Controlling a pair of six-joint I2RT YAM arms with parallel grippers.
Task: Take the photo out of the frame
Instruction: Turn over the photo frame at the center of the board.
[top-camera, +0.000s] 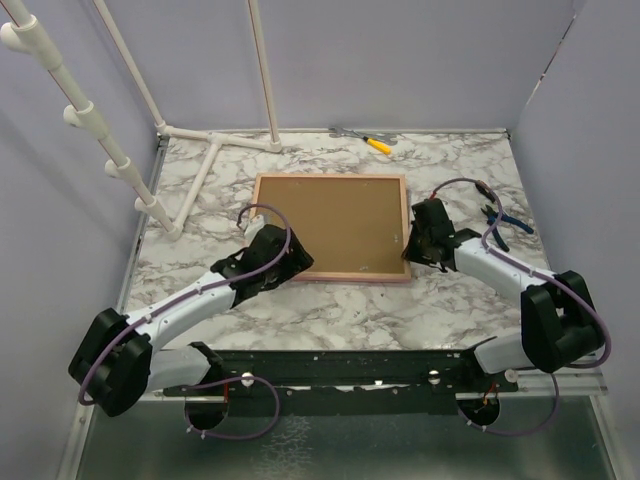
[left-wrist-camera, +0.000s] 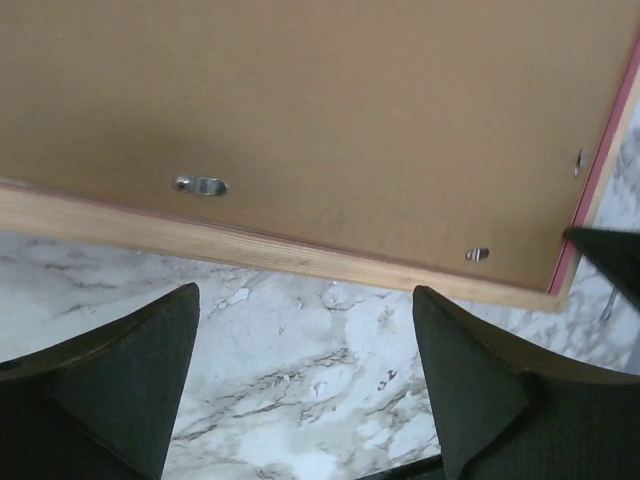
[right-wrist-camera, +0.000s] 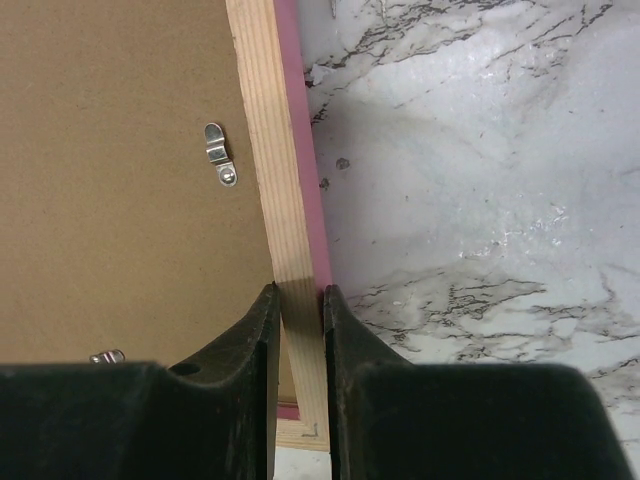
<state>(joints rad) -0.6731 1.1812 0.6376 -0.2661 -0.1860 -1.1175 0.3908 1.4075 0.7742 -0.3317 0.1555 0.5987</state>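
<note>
The frame (top-camera: 330, 222) lies face down in the middle of the marble table, its brown fibreboard back up, with a pale wood rim and pink edge. My right gripper (top-camera: 418, 243) is shut on the frame's right rail (right-wrist-camera: 290, 200) near its near corner, one finger on each side of the wood. My left gripper (top-camera: 290, 255) stands open by the frame's near left corner; in the left wrist view its fingers (left-wrist-camera: 130, 370) straddle bare marble just short of the frame's edge (left-wrist-camera: 250, 248). Small metal clips (right-wrist-camera: 218, 155) hold the back. The photo is hidden.
A white pipe stand (top-camera: 215, 150) lies on the table at the back left. A yellow-handled tool (top-camera: 372, 142) rests at the back edge, and blue-handled pliers (top-camera: 505, 220) lie at the right. Grey walls close in the table on three sides.
</note>
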